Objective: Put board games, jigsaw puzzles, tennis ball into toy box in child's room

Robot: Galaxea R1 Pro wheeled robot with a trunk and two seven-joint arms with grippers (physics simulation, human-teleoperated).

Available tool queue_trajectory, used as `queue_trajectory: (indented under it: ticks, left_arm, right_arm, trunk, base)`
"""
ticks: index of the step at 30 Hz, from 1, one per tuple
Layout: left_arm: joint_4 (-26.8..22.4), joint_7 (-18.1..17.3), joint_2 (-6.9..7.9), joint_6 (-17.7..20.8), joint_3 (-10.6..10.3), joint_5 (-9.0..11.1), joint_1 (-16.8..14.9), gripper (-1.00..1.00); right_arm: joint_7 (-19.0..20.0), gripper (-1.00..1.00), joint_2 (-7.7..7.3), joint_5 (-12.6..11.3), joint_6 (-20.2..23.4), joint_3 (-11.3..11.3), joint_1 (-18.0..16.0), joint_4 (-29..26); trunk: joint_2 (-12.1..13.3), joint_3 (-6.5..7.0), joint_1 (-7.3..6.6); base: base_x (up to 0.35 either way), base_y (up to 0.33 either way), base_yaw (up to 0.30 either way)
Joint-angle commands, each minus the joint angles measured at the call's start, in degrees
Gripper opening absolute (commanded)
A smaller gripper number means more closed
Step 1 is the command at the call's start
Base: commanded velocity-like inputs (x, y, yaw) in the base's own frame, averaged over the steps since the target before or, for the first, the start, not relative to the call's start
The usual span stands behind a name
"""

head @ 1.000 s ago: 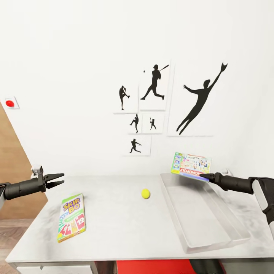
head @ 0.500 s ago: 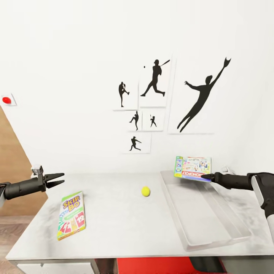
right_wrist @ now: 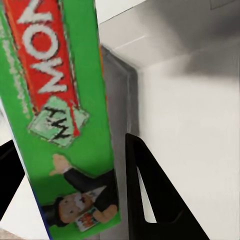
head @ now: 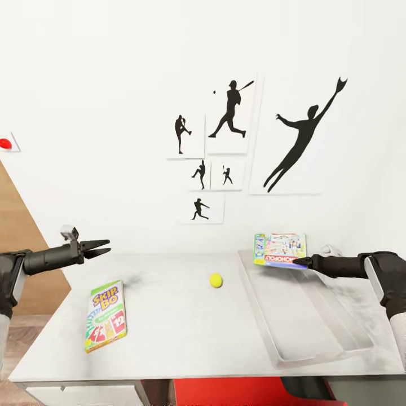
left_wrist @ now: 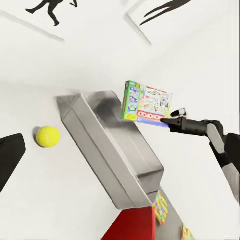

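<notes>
The right gripper is clamped on one edge of a Monopoly board game, held above the far end of the toy box at the table's right edge. A light, stiff card box, it may pivot in so narrow a pinch. The left gripper hovers with fingers apart over the far-left corner.

**Surface finishes, desk area**

Table: pale grey top, smooth, faint sheen.
Toy box: grey, smooth, brushed-metal look, soft reflections.
Board games: printed card, slightly glossy.
Tennis ball: matt yellow-green.
Right gripper: matt black.
Wall: flat matt white.
</notes>
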Motion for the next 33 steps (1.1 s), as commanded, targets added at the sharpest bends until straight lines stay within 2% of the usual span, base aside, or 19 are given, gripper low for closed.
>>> queue_trajectory:
  ticks: [1, 4, 7, 10, 14, 19, 29, 33]
  left_arm:
    - [-1.1, -0.32, -0.37, 1.08, 0.03, -0.29, -0.05, 1.0]
    - [-4.19, -0.32, -1.79, 2.17, 0.0, -0.27, -0.06, 1.0]
    - [-5.35, -0.32, -2.57, 2.53, -0.01, -0.26, -0.07, 1.0]
    - [-5.69, -0.32, -2.83, 2.62, -0.02, -0.26, -0.07, 1.0]
    - [-5.86, -0.32, -2.96, 2.63, -0.02, -0.43, -0.07, 1.0]
    - [-5.91, -0.32, -3.0, 2.61, -0.02, -0.64, -0.07, 1.0]
    - [-5.92, -0.32, -2.94, 2.6, -0.02, -0.7, -0.07, 1.0]
    - [-5.92, -0.32, -2.92, 2.6, -0.02, -0.7, -0.07, 1.0]
  right_arm:
    - [0.04, -1.0, -0.05, -0.09, 0.41, 0.42, -0.33, 0.1]
    - [0.03, -1.0, -0.25, -0.03, 0.41, 2.92, -1.88, 0.47]
    - [0.02, -1.0, -0.33, 0.02, 0.41, 5.34, -3.4, 1.1]
    - [0.02, -1.0, -0.34, 0.5, 0.41, 7.25, -4.65, 2.1]
    - [0.02, -1.0, -0.33, 2.95, 0.41, 9.35, -6.18, 3.3]
    - [0.02, -1.0, -0.33, 5.57, 0.41, 9.94, -6.78, 3.74]
    - [0.02, -1.0, -0.33, 7.24, 0.41, 10.24, -7.82, 4.61]
    - [0.02, -1.0, -0.27, 9.24, 0.41, 10.26, -8.7, 6.1]
  trunk:
    - [-0.14, -0.23, 0.03]
    - [-0.14, -0.52, 0.03]
    - [-0.14, -0.8, 0.03]
    - [-0.14, -1.08, 0.03]
    - [-0.14, -1.46, 0.03]
    - [-0.14, -1.93, 0.03]
    - [-0.14, -2.86, 0.03]
    - [-0.14, -3.24, 0.03]
  base:
    - [0.0, 0.0, 0.0]
    - [0.0, 0.0, 0.0]
    - [0.0, 0.0, 0.0]
    - [0.0, 0.0, 0.0]
    - [0.0, 0.0, 0.0]
    - [0.0, 0.0, 0.0]
    - [0.0, 0.0, 0.0]
    - [0.0, 0.0, 0.0]
